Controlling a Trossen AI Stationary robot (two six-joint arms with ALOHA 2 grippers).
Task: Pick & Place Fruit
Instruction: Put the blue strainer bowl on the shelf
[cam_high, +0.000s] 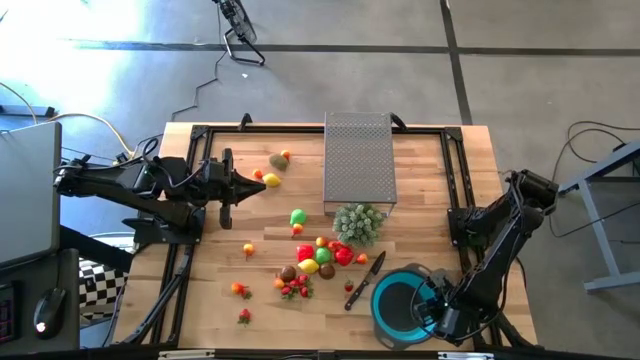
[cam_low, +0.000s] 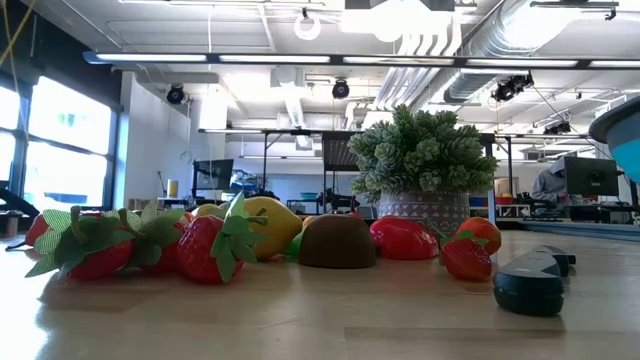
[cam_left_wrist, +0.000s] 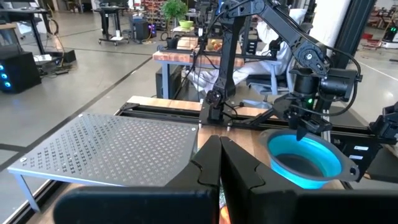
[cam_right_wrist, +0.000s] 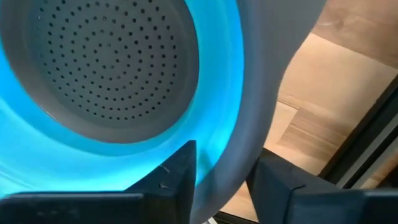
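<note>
Small toy fruits lie on the wooden table, most in a cluster (cam_high: 320, 255) near its middle, and they fill the low view (cam_low: 210, 245). A few lie apart (cam_high: 278, 160) (cam_high: 240, 290). The blue bowl (cam_high: 400, 303) with a perforated grey bottom (cam_right_wrist: 112, 74) stands near the table's front right. My right gripper (cam_high: 432, 308) points down at the bowl's right rim and is closing on it. My left gripper (cam_high: 262, 185) hangs shut and level above the table's left half, holding nothing; its fingers (cam_left_wrist: 219, 162) are pressed together. My right gripper is closing around the blue bowl's rim (cam_right_wrist: 227, 124) on the side toward the table's right edge. One finger (cam_right_wrist: 180, 171) is inside the bowl and the other (cam_right_wrist: 277, 183) is outside. The fingers come from above, pointing down. In the left wrist view the bowl (cam_left_wrist: 305, 158) sits level on the table.
A black-handled knife (cam_high: 365, 280) lies just left of the bowl. A pale green bushy cluster (cam_high: 358, 222) stands behind the fruit, and a perforated metal stand (cam_high: 360, 160) sits at the far middle. Black frame rails (cam_high: 455, 180) run along the table's sides.
</note>
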